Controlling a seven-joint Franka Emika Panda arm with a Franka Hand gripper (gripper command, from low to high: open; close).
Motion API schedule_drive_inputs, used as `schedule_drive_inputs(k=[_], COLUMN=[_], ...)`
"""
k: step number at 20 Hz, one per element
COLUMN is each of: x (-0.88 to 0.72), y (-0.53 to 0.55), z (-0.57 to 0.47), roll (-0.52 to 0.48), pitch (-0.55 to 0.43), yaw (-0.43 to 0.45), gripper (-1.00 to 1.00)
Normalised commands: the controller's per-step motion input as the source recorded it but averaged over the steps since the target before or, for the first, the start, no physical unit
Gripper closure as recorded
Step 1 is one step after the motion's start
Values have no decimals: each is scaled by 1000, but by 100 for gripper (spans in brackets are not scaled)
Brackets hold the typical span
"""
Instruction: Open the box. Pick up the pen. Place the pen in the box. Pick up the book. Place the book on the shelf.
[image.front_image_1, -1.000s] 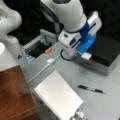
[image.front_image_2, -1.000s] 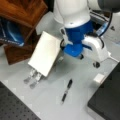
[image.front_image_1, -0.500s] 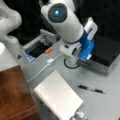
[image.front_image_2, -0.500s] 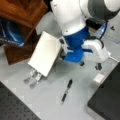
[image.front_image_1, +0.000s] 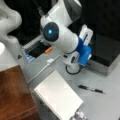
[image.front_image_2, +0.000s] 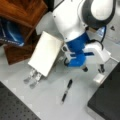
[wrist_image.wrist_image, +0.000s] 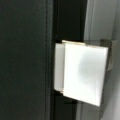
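Black lid of the box (image.front_image_1: 106, 51) is shut in a front view, at its right, grey side wall below. My gripper (image.front_image_1: 85, 37) sits at the lid's near edge; fingers' state I cannot tell. Pen (image.front_image_1: 91, 89) lies on the bench (image.front_image_1: 105, 105), apart from the box. Book (image.front_image_1: 58, 98) rests propped on a metal stand beside the shelf (image.front_image_1: 15, 96).

In a front view the box (image.front_image_2: 107, 100) is bottom right, pen (image.front_image_2: 66, 90) near it, book (image.front_image_2: 45, 53) by the shelf (image.front_image_2: 23, 11), gripper (image.front_image_2: 93, 69) above the box's white tab (image.front_image_2: 99, 78).

Wrist view: white tab (wrist_image.wrist_image: 83, 73) against the dark lid (wrist_image.wrist_image: 25, 62). Lid looks rigid, hinged, probably light; the tab edge is my likely hold. Could be slippery.
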Motion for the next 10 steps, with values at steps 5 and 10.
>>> schedule_drive_inputs(k=[5, 10], x=[-109, -94], y=[96, 107], z=[-282, -340], roll=[262, 210], pitch=[-176, -176], yaw=[-109, -108], gripper=[-100, -100])
